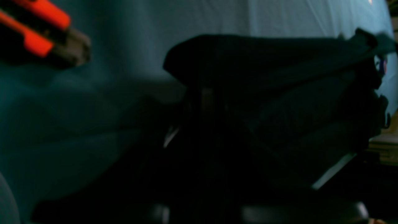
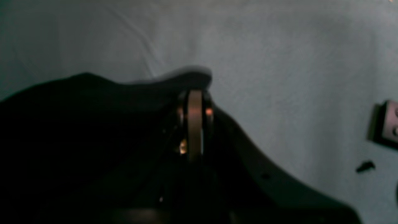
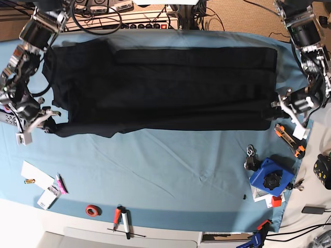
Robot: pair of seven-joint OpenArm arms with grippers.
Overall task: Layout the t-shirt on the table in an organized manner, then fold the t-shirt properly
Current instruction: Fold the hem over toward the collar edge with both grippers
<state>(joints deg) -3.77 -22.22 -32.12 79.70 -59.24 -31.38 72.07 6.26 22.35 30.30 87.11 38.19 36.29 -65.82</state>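
Observation:
The black t-shirt (image 3: 165, 88) lies spread wide across the far half of the light blue table (image 3: 170, 160). My right gripper (image 3: 47, 125) is at the shirt's near corner on the base view's left. In the right wrist view this gripper (image 2: 195, 105) is shut on a fold of the black cloth (image 2: 77, 130). My left gripper (image 3: 274, 111) is shut on the shirt's near edge on the base view's right. In the left wrist view its fingers are lost in the dark under the bunched cloth (image 1: 264, 62). No printed graphic shows.
An orange utility knife (image 3: 288, 139) (image 1: 40, 34) lies just in front of the left gripper. A blue tool (image 3: 269, 178) and keys (image 3: 250, 157) sit at the near right. Red tape ring (image 3: 92, 210), screwdriver (image 3: 118, 217) and papers (image 3: 36, 175) line the front left. Cables run along the back.

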